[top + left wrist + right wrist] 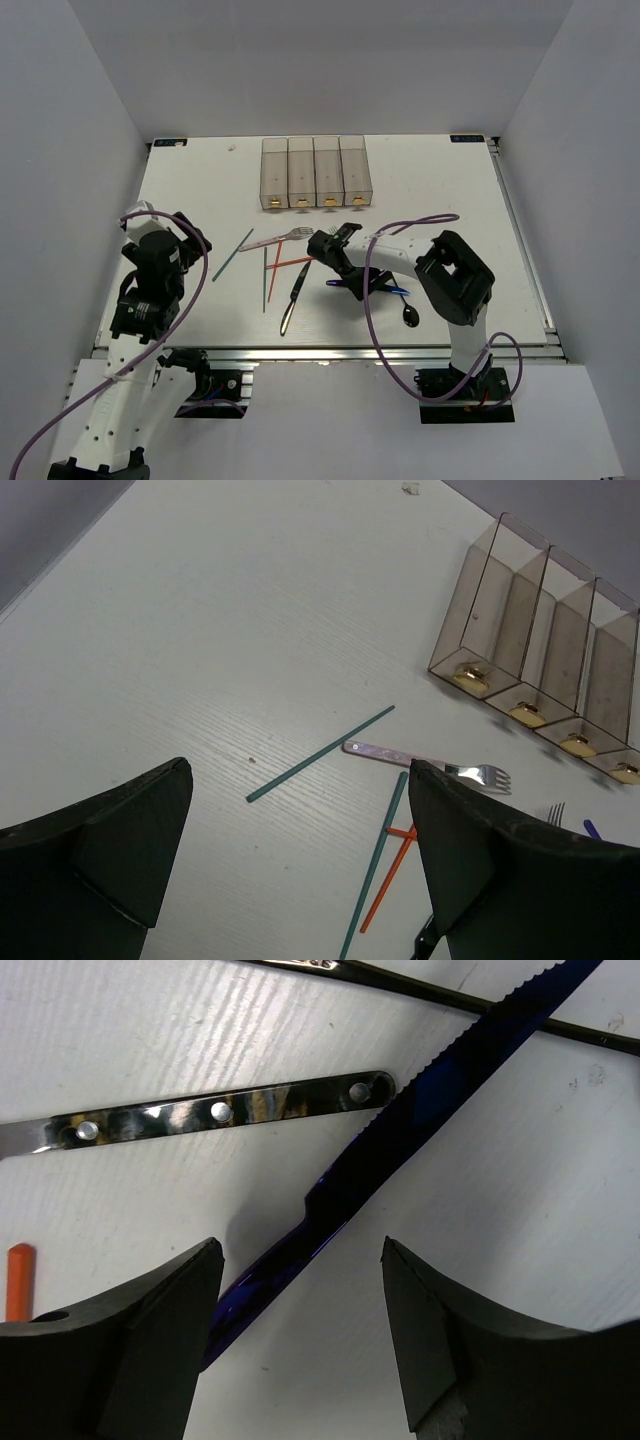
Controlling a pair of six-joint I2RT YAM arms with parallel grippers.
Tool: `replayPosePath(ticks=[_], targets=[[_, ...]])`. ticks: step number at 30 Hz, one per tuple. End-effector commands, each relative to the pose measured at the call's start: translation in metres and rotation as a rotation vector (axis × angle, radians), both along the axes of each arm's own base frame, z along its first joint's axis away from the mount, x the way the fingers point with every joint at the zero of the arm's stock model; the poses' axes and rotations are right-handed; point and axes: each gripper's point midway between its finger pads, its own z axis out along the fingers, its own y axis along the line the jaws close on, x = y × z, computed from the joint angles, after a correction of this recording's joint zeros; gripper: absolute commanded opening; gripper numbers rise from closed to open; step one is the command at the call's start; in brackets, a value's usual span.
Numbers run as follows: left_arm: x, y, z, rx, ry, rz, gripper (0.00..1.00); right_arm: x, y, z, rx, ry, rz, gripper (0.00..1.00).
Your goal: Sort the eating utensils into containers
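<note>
The four joined clear containers [316, 172] stand at the table's far middle and look empty; they also show in the left wrist view [545, 660]. An iridescent blue knife [400, 1150] lies flat on the table. Its handle runs between the open jaws of my right gripper [300, 1260], close to the left finger. In the top view that gripper [350, 280] is low over the knife [390, 290]. My left gripper [300, 770] is open and empty, above bare table short of a teal chopstick [320, 753], a fork [430, 765], a second teal chopstick [375, 865] and a red chopstick [388, 875].
A riveted shiny handle [220, 1112] lies just beyond the blue knife, and a red chopstick tip [18, 1280] shows at the left. A dark knife [292, 300] and a dark spoon [411, 316] lie near the front edge. My left gripper [188, 240] is at the left side.
</note>
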Motion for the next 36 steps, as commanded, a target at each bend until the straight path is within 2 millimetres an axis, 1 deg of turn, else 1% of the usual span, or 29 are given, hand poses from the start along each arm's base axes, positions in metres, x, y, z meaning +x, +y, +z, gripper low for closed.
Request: replayPosePath(ticks=[1, 3, 5, 6, 7, 8, 10, 11, 13, 14, 16, 17, 18, 19, 20, 21, 23, 24, 25, 26, 28, 29, 30, 31, 32, 33, 34, 35, 36], targets=[[0.002, -0.002, 0.001, -0.002, -0.005, -0.011, 0.98, 0.005, 0.002, -0.01, 0.09, -0.082, -0.278, 0.7], [0.002, -0.003, 0.0, -0.001, 0.0, -0.012, 0.98, 0.0, 0.003, -0.016, 0.098, -0.054, -0.291, 0.69], [0.003, -0.003, -0.001, 0.0, 0.006, -0.011, 0.98, -0.007, -0.001, -0.025, 0.09, -0.033, -0.308, 0.67], [0.003, -0.003, -0.001, -0.001, 0.006, -0.012, 0.98, -0.009, 0.003, -0.028, 0.114, -0.025, -0.316, 0.66], [0.003, -0.003, -0.001, 0.0, 0.004, -0.012, 0.98, -0.01, 0.003, -0.032, 0.12, -0.021, -0.318, 0.65], [0.002, -0.002, 0.0, 0.0, 0.001, -0.009, 0.98, -0.014, -0.001, -0.037, 0.112, -0.011, -0.323, 0.6], [0.002, -0.002, 0.0, 0.001, 0.0, -0.008, 0.98, -0.018, -0.001, -0.042, 0.112, 0.006, -0.332, 0.57], [0.002, -0.002, 0.0, 0.0, -0.002, -0.008, 0.98, -0.018, 0.0, -0.042, 0.111, 0.011, -0.334, 0.49], [0.002, -0.002, 0.0, 0.001, -0.001, -0.008, 0.98, -0.02, -0.002, -0.045, 0.102, 0.021, -0.347, 0.44], [0.002, -0.001, 0.0, 0.001, 0.0, -0.005, 0.98, -0.021, -0.003, -0.046, 0.098, 0.024, -0.351, 0.34], [0.001, -0.001, 0.0, 0.0, 0.0, -0.003, 0.98, -0.024, -0.003, -0.048, 0.106, 0.027, -0.36, 0.32], [0.001, -0.001, 0.001, 0.0, -0.003, -0.001, 0.98, -0.023, -0.002, -0.049, 0.118, 0.022, -0.363, 0.28], [0.001, -0.001, 0.001, 0.0, -0.005, -0.001, 0.98, -0.026, -0.005, -0.052, 0.116, 0.03, -0.366, 0.25], [0.0, -0.001, 0.001, 0.0, -0.005, -0.001, 0.98, -0.028, -0.006, -0.054, 0.12, 0.032, -0.375, 0.24], [0.0, -0.001, 0.001, -0.001, -0.006, -0.004, 0.98, -0.028, -0.003, -0.057, 0.141, 0.029, -0.38, 0.12], [0.0, -0.002, 0.002, -0.003, -0.01, -0.005, 0.98, -0.033, -0.008, -0.06, 0.148, 0.035, -0.385, 0.02], [0.0, -0.002, 0.002, -0.002, -0.008, -0.004, 0.98, -0.035, -0.007, -0.063, 0.181, 0.034, -0.394, 0.0], [0.0, -0.002, 0.001, -0.002, -0.005, -0.007, 0.98, -0.033, -0.003, -0.062, 0.212, 0.024, -0.396, 0.0], [0.0, -0.002, 0.001, -0.001, -0.004, -0.005, 0.98, -0.036, -0.005, -0.062, 0.208, 0.026, -0.396, 0.0], [0.0, -0.002, 0.001, -0.002, -0.005, -0.007, 0.98, -0.036, -0.004, -0.06, 0.214, 0.019, -0.4, 0.0], [0.001, -0.002, 0.001, -0.001, -0.005, -0.007, 0.98, -0.033, -0.006, -0.049, 0.208, -0.019, -0.397, 0.0], [0.001, -0.003, 0.001, -0.001, -0.004, -0.007, 0.98, -0.032, -0.004, -0.042, 0.215, -0.044, -0.403, 0.0], [0.001, -0.002, 0.001, -0.001, -0.004, -0.005, 0.98, -0.026, -0.004, -0.031, 0.22, -0.092, -0.391, 0.0], [0.001, -0.002, 0.0, 0.0, -0.001, -0.005, 0.98, -0.026, -0.01, -0.024, 0.199, -0.105, -0.385, 0.0], [0.001, -0.002, 0.0, 0.0, -0.002, -0.004, 0.98, -0.023, -0.006, -0.014, 0.207, -0.127, -0.373, 0.0], [0.0, -0.002, 0.001, -0.001, -0.005, -0.002, 0.98, -0.016, -0.008, 0.0, 0.208, -0.172, -0.361, 0.0], [0.001, -0.002, 0.001, 0.0, -0.004, -0.005, 0.98, -0.018, -0.013, 0.008, 0.181, -0.182, -0.349, 0.0], [0.001, -0.002, 0.001, 0.001, -0.004, -0.003, 0.98, -0.016, -0.008, 0.02, 0.19, -0.209, -0.332, 0.0], [0.001, -0.002, 0.001, 0.0, -0.004, -0.003, 0.98, -0.013, -0.011, 0.033, 0.193, -0.254, -0.324, 0.0]])
